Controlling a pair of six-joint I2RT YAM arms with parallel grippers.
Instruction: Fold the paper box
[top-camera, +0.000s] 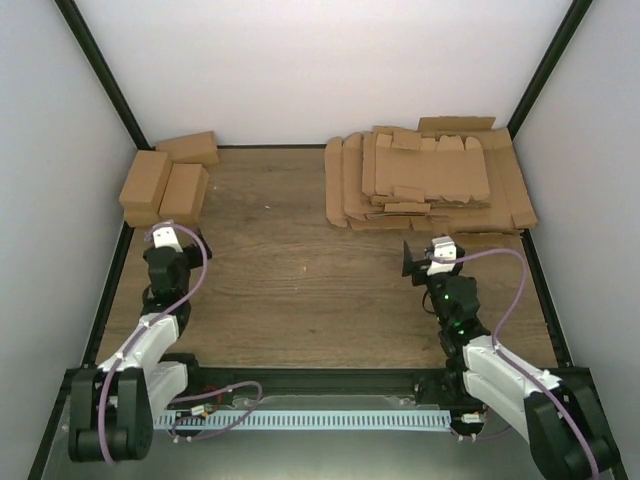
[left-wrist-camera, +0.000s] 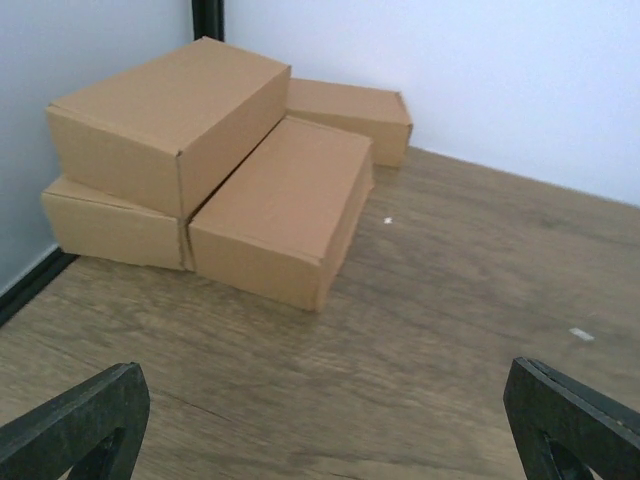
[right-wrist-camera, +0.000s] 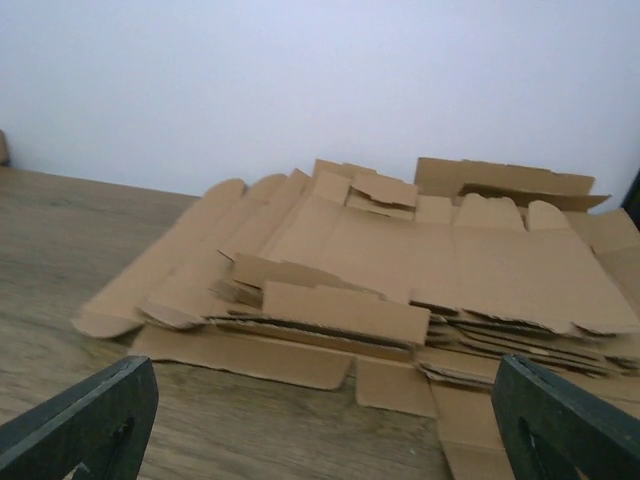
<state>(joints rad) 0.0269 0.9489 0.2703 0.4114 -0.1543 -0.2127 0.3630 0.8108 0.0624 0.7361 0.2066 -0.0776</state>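
Observation:
Several folded brown paper boxes sit stacked in the table's far left corner (top-camera: 165, 185). The nearest one (left-wrist-camera: 285, 210) lies flat, a short way ahead of my left gripper (left-wrist-camera: 325, 430). That gripper (top-camera: 168, 232) is open with only bare wood between its fingers (left-wrist-camera: 75, 430). My right gripper (right-wrist-camera: 325, 425) is open too, and holds nothing. It faces the front edge of the stack of flat cardboard blanks (right-wrist-camera: 400, 270) and stands just short of it (top-camera: 432, 250).
The stack of flat blanks (top-camera: 430, 185) fills the far right of the wooden table (top-camera: 290, 260), with flaps sticking out over its edges. White walls and black frame posts (top-camera: 105, 80) close in the back and sides. Purple cables loop along both arms.

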